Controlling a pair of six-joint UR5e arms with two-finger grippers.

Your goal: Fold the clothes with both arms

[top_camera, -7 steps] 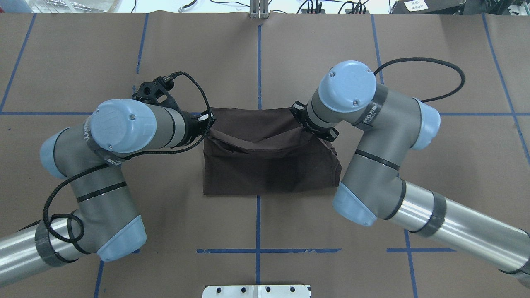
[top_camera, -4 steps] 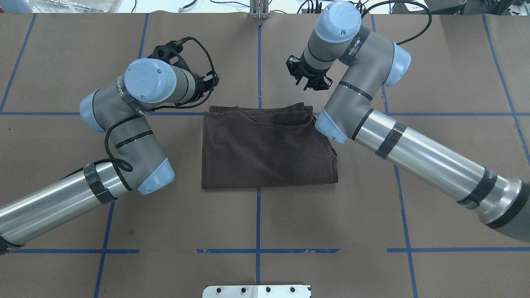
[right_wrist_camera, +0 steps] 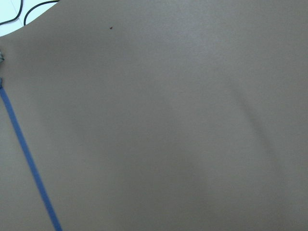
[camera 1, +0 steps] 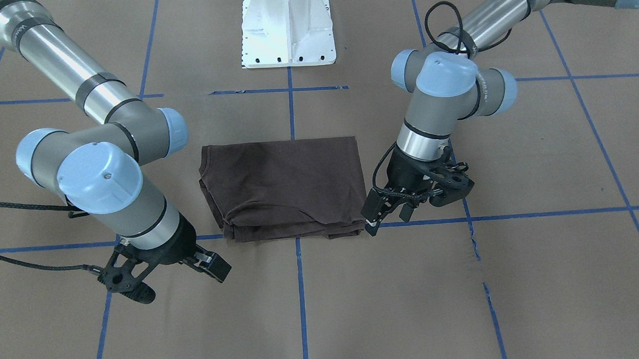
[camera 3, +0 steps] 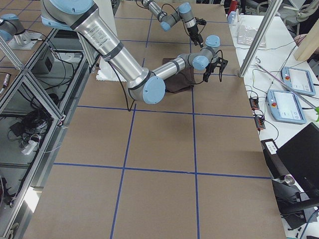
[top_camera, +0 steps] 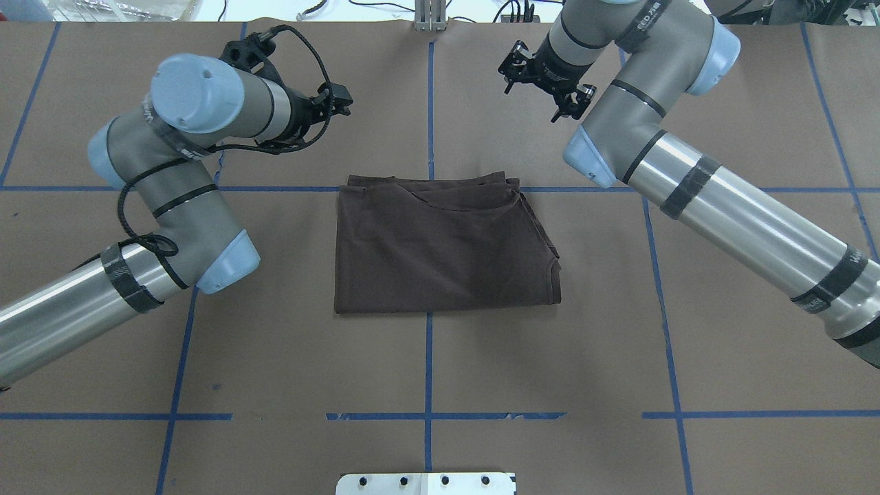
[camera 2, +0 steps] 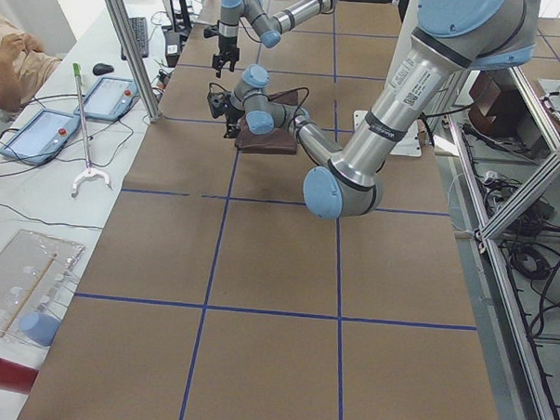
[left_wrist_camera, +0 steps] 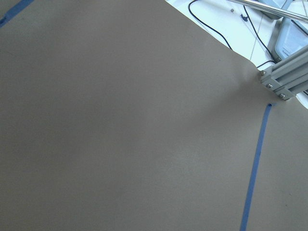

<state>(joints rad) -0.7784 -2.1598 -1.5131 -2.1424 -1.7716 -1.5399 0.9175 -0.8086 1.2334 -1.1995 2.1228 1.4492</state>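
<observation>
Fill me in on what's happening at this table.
A two-armed robot is folding a dark brown short-sleeved T-shirt, which lies folded into a flat rectangle mid-table. Neither arm holds it now: the left black two-finger gripper and the right gripper both hover open, apart from the cloth, over the brown paper-covered table beyond the shirt's far edge.

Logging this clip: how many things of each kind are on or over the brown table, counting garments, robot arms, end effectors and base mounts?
T-shirt: 1
Robot arms: 2, left arm and right arm
End effectors: 2, left end effector and right end effector, both open and empty
White pedestal base: 1
Total: 6
</observation>
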